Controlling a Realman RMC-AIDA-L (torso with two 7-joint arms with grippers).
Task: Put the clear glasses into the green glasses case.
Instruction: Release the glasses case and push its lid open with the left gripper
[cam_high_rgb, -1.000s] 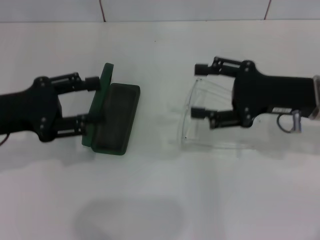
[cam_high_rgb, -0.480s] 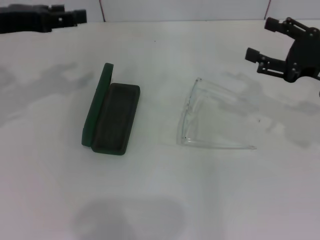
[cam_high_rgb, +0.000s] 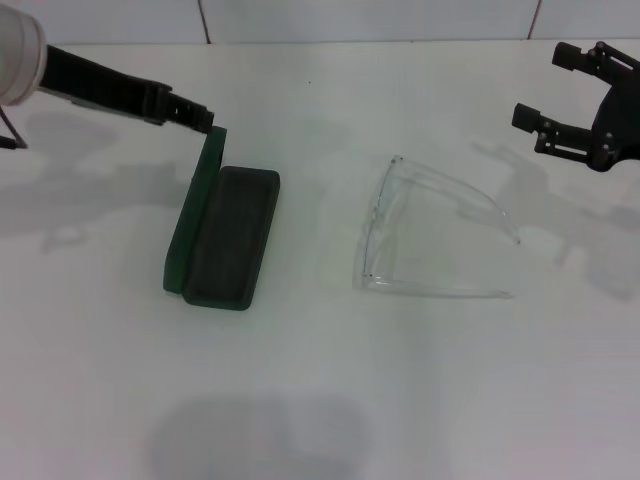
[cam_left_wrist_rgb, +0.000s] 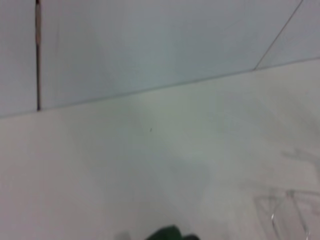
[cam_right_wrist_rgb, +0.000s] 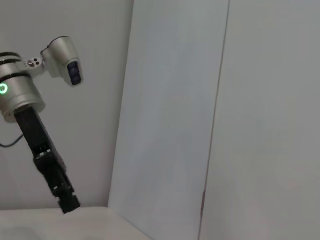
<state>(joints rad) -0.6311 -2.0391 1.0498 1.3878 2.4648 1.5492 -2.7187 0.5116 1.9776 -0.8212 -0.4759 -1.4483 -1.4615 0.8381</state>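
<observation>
Clear glasses (cam_high_rgb: 420, 235) lie on the white table (cam_high_rgb: 330, 400), arms unfolded, well right of the case. Judged light, slick, easily scratched; best taken by the frame edge. Green glasses case (cam_high_rgb: 222, 232) open, dark lining empty. Right gripper (cam_high_rgb: 565, 100) raised at far right, jaws apart. Left gripper (cam_high_rgb: 195, 117) above the lid's far end; jaw state cannot be told.

green glasses case (cam_left_wrist_rgb: 169, 233) cut off at edge, clear glasses (cam_left_wrist_rgb: 287, 210) blurred in left wrist view

open table (cam_high_rgb: 300, 380) around clear glasses (cam_high_rgb: 430, 240), green glasses case (cam_high_rgb: 222, 235) well apart
</observation>
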